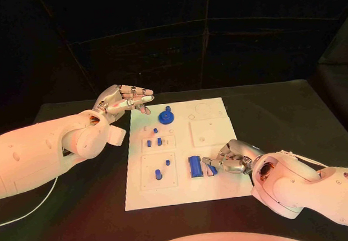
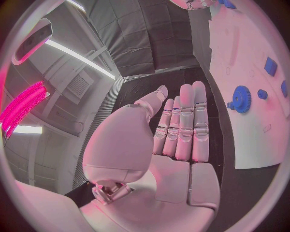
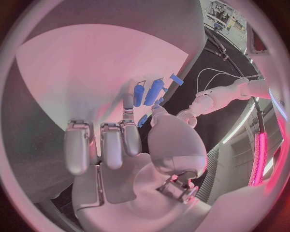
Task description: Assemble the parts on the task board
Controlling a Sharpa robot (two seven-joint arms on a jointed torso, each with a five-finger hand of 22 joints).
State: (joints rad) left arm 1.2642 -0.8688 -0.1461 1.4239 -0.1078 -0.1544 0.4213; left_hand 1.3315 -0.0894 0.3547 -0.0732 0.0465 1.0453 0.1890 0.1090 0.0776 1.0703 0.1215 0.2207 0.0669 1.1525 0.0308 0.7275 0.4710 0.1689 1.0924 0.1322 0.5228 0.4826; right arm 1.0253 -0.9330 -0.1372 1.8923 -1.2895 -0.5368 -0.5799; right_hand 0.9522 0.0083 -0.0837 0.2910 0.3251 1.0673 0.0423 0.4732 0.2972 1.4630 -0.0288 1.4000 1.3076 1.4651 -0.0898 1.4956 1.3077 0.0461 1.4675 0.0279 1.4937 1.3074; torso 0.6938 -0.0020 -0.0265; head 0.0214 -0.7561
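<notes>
Two hands working: right hand pinching blue part at task board near edge, probably seating it. Left hand hovering empty beside gear, fingers straight, pressed together.

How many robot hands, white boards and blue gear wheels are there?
Robot hands: 2, the left hand and the right hand
White task board: 1
Blue gear wheel: 1
Total: 4
</notes>
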